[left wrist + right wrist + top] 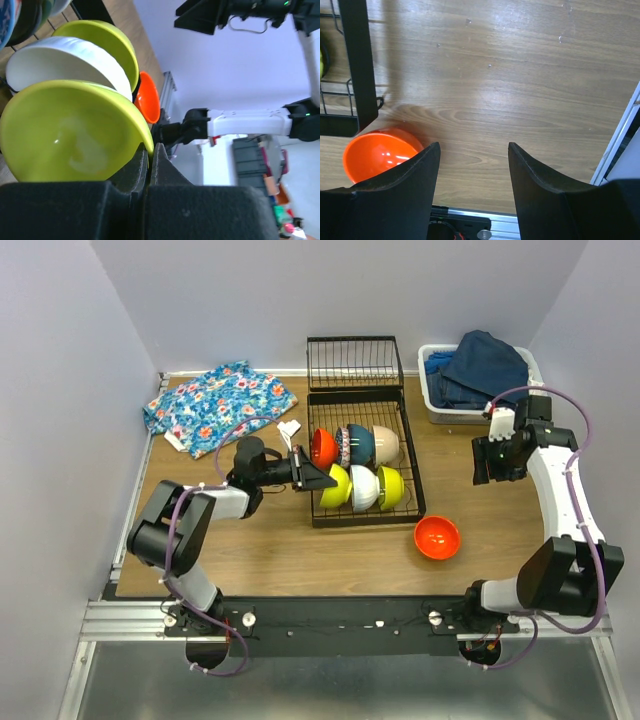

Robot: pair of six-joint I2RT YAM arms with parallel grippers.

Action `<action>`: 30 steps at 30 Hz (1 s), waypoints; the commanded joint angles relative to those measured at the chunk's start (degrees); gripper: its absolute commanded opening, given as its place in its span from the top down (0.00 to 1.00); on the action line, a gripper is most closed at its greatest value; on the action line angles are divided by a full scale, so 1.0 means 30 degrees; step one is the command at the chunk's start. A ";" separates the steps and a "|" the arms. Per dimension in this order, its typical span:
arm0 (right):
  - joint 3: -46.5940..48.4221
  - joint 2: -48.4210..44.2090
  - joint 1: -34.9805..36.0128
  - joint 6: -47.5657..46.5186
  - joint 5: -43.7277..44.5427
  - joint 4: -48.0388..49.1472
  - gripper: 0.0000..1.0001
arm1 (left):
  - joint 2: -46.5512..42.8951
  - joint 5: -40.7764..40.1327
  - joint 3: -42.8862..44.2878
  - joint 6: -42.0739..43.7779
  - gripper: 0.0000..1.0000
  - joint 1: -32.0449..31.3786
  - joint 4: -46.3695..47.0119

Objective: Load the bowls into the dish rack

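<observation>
I found my left gripper point(150, 151) closed at the rim of a glossy yellow-green round bowl point(70, 135) standing in the black wire dish rack point(415, 462). My right gripper point(474, 147) gaped empty, and a smooth red-orange bowl point(380, 150) sat outside the rack on the wooden table point(520, 75).

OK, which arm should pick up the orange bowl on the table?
Right. The orange bowl lies on the right arm's side of the dish rack, and the right end effector is open with the bowl in its wrist view. The left end effector is shut, across the rack.

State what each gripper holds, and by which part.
Right gripper: open, nothing. Left gripper: jaws together at the rim of the yellow-green bowl; a pinch cannot be told.
</observation>
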 commanded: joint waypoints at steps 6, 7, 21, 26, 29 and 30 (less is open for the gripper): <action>0.1110 0.1079 -0.0088 -0.0277 0.0846 -0.0368 0.35 | 0.2985 -0.0004 -0.0821 -0.6398 1.00 0.0983 1.1365; 0.1110 0.1138 -0.0088 -0.0306 0.0846 -0.0368 0.35 | 0.3163 -0.0208 -0.0967 -0.6719 1.00 0.0983 1.1805; -0.0031 0.0846 -0.0088 -0.0306 0.1491 -0.0397 0.35 | 0.6238 -0.2172 -0.1789 -0.9270 1.00 0.0983 1.5560; -0.0647 0.0640 -0.0117 -0.0394 0.1491 -0.0397 0.35 | 0.6505 -0.2290 -0.1234 -0.9593 1.00 0.0634 1.5589; -0.0793 0.0553 -0.0088 -0.0365 0.1432 -0.0368 0.35 | 0.6241 -0.2260 -0.1172 -0.9068 1.00 0.0222 1.5560; -0.0823 0.0552 -0.0088 -0.0394 0.1403 -0.0310 0.35 | 0.6183 -0.2406 -0.1318 -0.8950 1.00 0.0134 1.5531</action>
